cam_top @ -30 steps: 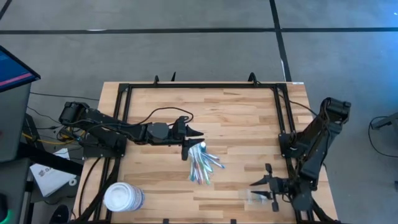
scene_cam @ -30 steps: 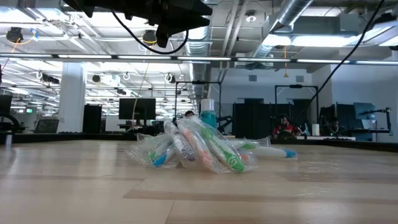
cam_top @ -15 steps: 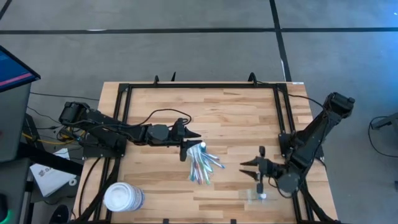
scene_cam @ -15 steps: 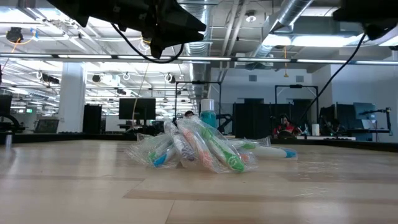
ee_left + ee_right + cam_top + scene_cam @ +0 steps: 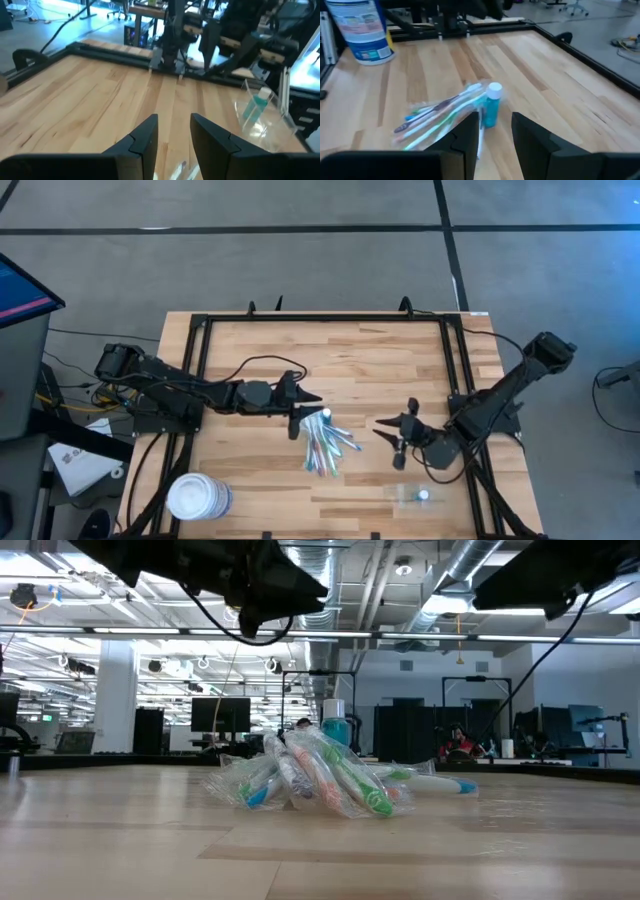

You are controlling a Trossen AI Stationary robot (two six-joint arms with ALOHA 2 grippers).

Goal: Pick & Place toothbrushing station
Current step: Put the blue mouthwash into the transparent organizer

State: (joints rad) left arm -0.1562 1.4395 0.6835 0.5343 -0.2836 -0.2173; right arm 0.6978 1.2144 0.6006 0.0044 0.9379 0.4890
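on the wooden table (image 5: 380, 370), the toothbrushing station (image 5: 412, 494), a small see-through holder with a bit of teal inside, sits near the front edge on the right side, with nothing touching it. the right gripper (image 5: 398, 442) hangs above the table behind the holder and well apart from it, pointing toward the middle of the table; its two dark fingers (image 5: 466, 131) stand apart with a narrow gap and nothing between them. in the right wrist view a heap of wrapped toothbrushes (image 5: 442, 114) lies ahead of those fingers with a small teal bottle (image 5: 492, 104) with a white cap standing at its edge. the same heap (image 5: 326, 442) lies around the middle of the table in the high view. the left gripper (image 5: 300, 416) hovers just at the back edge of the heap, its fingers (image 5: 145, 136) likewise parted and empty. a large white round tub (image 5: 197, 497) stands at the front left corner of the table, well apart from everything else.
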